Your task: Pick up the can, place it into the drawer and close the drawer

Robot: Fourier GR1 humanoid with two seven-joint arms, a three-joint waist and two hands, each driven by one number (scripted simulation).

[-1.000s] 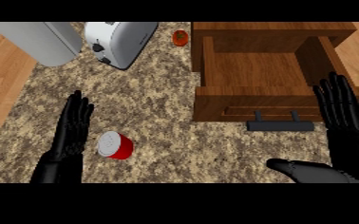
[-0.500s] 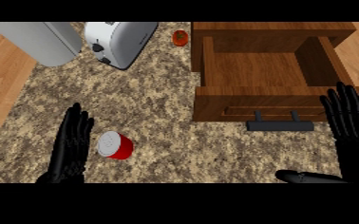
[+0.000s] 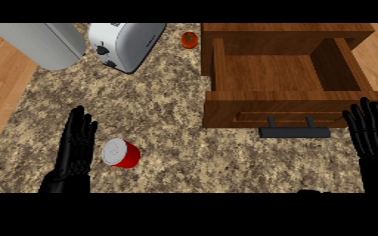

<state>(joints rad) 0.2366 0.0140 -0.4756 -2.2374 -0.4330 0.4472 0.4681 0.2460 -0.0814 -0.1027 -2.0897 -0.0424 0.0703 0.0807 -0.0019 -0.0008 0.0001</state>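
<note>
A red can [image 3: 122, 153] with a silver top stands upright on the speckled counter at the lower left. Just left of it my left hand [image 3: 75, 152] lies open with straight fingers pointing away from me, close beside the can but not around it. The wooden drawer [image 3: 280, 109] stands pulled open at the right, its inside bare, with a dark handle [image 3: 294, 132] on its front. My right hand [image 3: 365, 130] shows at the right edge, open, fingers up, beside the drawer's front corner.
A white toaster [image 3: 124, 44] and a grey appliance [image 3: 40, 44] stand at the back left. A small red tomato [image 3: 190, 39] sits by the drawer's far left corner. Wooden floor shows along the left edge.
Both hands have drawn back toward the lower edge. The right hand slid rightward and lower, and its forearm has nearly left the view. The can and drawer have not moved.
</note>
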